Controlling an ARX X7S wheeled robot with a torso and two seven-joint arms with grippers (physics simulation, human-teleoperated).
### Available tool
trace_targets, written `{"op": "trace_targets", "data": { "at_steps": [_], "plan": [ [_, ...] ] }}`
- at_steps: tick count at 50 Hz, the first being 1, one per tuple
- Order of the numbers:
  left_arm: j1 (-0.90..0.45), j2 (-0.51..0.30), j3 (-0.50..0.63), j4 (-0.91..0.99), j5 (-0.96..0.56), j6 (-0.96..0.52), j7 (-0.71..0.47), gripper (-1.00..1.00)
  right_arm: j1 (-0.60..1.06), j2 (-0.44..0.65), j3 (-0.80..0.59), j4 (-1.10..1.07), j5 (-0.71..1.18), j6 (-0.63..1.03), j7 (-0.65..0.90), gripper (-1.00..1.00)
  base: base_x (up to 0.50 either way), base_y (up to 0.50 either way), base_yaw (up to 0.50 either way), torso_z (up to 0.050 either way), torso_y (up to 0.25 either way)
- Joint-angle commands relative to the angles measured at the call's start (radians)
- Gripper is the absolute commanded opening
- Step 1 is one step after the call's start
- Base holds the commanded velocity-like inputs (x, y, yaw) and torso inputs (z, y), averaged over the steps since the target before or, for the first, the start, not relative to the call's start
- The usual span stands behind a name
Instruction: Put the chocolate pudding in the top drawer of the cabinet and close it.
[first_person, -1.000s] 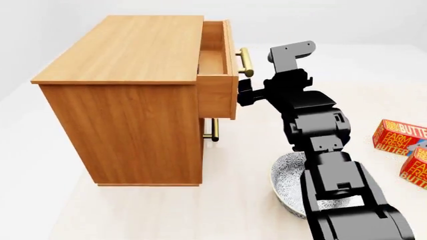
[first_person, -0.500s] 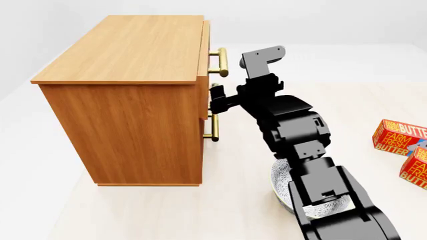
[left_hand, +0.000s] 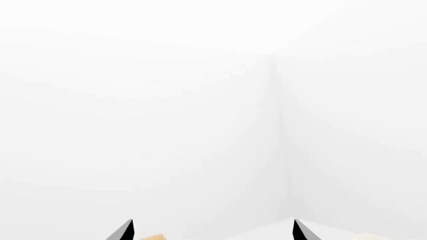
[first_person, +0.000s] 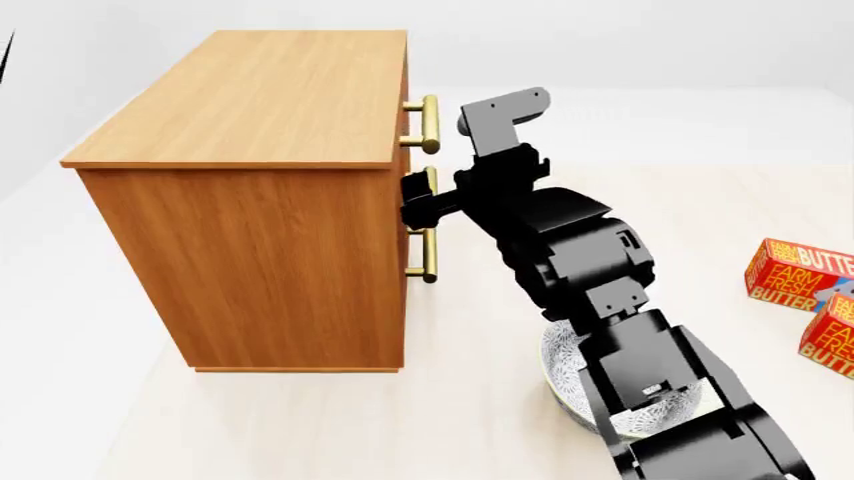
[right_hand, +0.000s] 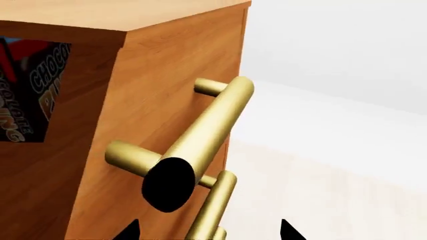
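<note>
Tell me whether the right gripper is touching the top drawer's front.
Cannot tell. In the head view the right gripper sits against the top drawer edge, but the arm hides any contact; the right wrist view shows only fingertips below the handle.

1. Cabinet (first_person: 254, 200) — one, with two brass handles.
2. Butter boxes — two: (first_person: 801, 272), (first_person: 830, 335).
3. Patterned bowl (first_person: 567, 365) — one.
4. Chocolate pudding (right_hand: 30, 90) — one.

The cabinet (first_person: 254, 190) stands at the left of the floor, its drawer fronts facing right. The top drawer (first_person: 406, 110) sits above the lower drawer (first_person: 408, 250). The right gripper (first_person: 420, 197) is against the front between their handles. A bowl (first_person: 567, 365) lies right of the cabinet, nearer the robot; two butter boxes (first_person: 798, 275) lie far right.
</note>
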Motion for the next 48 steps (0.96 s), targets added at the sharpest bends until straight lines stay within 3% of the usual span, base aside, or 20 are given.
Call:
{"op": "trace_targets", "data": {
  "at_steps": [1,9,22,29,42,48],
  "plan": [
    [0.021,0.006,-0.025,0.006,-0.006,-0.002,-0.002,1.00,-0.001,0.002,-0.032,-0.056,0.132,0.006,0.021,1.00,0.00,0.00,0.00,0.000,0.000],
    [0.068,0.038,-0.067,0.003,0.006,-0.026,0.007,1.00,-0.034,0.081,0.007,-0.100,0.167,0.037,0.051,1.00,0.00,0.00,0.00,0.000,0.000],
    [0.170,0.121,-0.168,-0.003,0.046,-0.091,0.043,1.00,-0.293,0.352,0.143,-0.620,0.362,0.274,0.217,1.00,0.00,0.00,0.00,0.000,0.000],
    [0.218,0.181,-0.202,-0.004,0.083,-0.129,0.071,1.00,-0.376,0.431,0.181,-0.816,0.413,0.332,0.295,1.00,0.00,0.00,0.00,0.000,0.000],
    [0.238,0.227,-0.209,-0.003,0.116,-0.144,0.090,1.00,-0.456,0.595,0.421,-1.126,0.649,0.464,0.478,1.00,0.00,0.00,0.00,0.000,0.000],
    [0.302,0.257,-0.286,0.002,0.116,-0.173,0.109,1.00,-0.508,0.685,0.566,-1.236,0.790,0.497,0.552,1.00,0.00,0.00,0.00,0.000,0.000]
  ]
}}
